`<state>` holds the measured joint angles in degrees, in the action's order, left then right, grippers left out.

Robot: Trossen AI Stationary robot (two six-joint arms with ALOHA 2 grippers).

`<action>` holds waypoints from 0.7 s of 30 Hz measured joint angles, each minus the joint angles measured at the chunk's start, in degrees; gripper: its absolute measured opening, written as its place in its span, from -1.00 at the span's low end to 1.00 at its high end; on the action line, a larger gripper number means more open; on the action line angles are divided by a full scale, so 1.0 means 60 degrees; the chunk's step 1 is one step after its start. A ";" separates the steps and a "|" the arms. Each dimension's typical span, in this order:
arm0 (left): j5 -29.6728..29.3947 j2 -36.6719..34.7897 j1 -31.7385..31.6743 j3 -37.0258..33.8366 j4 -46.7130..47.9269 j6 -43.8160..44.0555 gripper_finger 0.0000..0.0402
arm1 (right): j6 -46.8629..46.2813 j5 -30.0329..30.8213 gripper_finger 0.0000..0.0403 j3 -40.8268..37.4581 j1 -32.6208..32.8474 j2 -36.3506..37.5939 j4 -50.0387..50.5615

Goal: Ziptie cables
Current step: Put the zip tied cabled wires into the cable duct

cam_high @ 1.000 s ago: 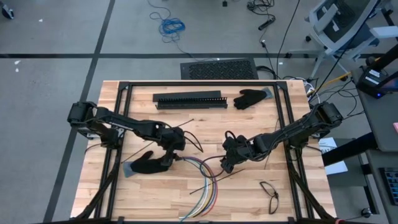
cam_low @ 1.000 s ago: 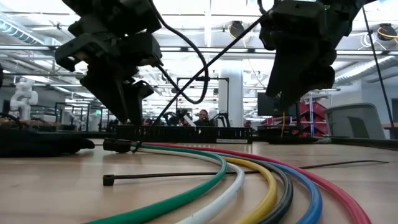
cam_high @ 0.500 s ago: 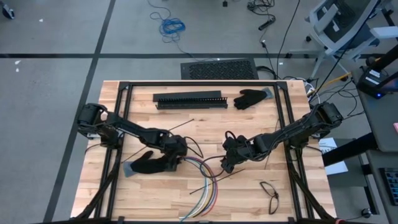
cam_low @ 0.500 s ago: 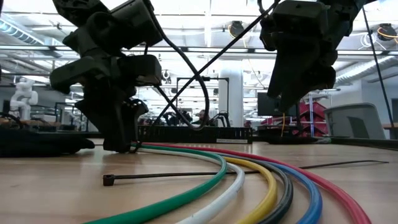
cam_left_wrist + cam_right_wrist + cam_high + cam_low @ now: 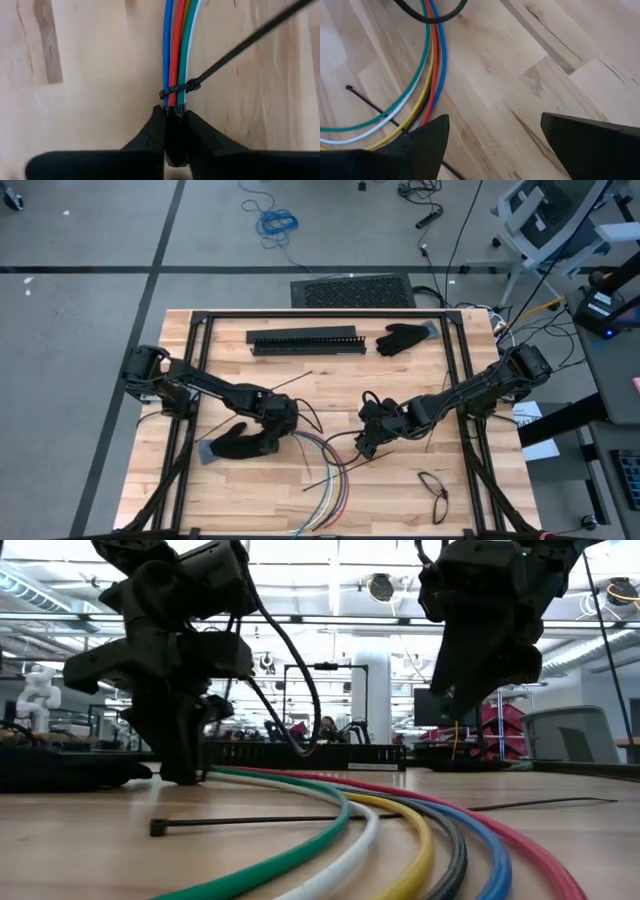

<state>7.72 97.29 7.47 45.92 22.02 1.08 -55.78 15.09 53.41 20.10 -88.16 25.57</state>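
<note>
The cables (image 5: 335, 480) are a bundle of green, white, yellow, dark, blue and red wires (image 5: 400, 830), curving over the wooden table toward its near edge. A black ziptie (image 5: 176, 91) rings the bundle near its far end, its tail slanting away. My left gripper (image 5: 290, 430) stands at that end, shut on it. My right gripper (image 5: 364, 444) hangs open above the table to the right of the bundle, with nothing between its fingers (image 5: 427, 137). A loose ziptie (image 5: 260, 823) lies flat under the cables. My left gripper pinches the bundle's end (image 5: 173, 104) between its two fingers, just short of the ziptie band. The fingers (image 5: 156, 125) come steeply from above, one on each side of the bundle. The cables lie on the table and run away from the fingertips.
A black glove (image 5: 235, 443) lies just left of my left gripper. At the far side lie a long black slotted bar (image 5: 305, 340) and another black glove (image 5: 400, 337). Spectacles (image 5: 433, 493) lie near the right front. A black frame (image 5: 320, 313) borders the table.
My left gripper has come down to the table at the cables' far end and tipped more steeply downward. The cable arc and the loose ziptie have shifted slightly toward the table's left.
</note>
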 joint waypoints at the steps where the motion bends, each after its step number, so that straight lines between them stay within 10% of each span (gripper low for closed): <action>1: -0.0032 -0.0119 -0.0045 0.0068 0.0284 -0.0052 -0.79 | -0.0013 0.0004 0.56 0.0000 0.0000 0.0000 -0.0122; 6: -0.1192 -0.0432 -0.0331 0.1069 0.1531 -0.0927 -0.79 | -0.0098 0.0161 0.56 0.0000 -0.0047 0.0000 -0.0317; 15: -0.3544 -0.1649 -0.0439 0.3273 0.3004 -0.3130 -0.79 | -0.1141 0.3825 0.55 0.0000 -0.0206 0.0120 -0.2155; 21: -0.3309 -0.2526 -0.0936 0.2967 0.3051 -0.4028 -0.79 | 0.0242 0.4478 0.55 0.0007 -0.0665 0.0120 -0.3649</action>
<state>-12.13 82.13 1.85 63.72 40.32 -23.09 -54.32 41.96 53.45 16.11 -87.44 3.68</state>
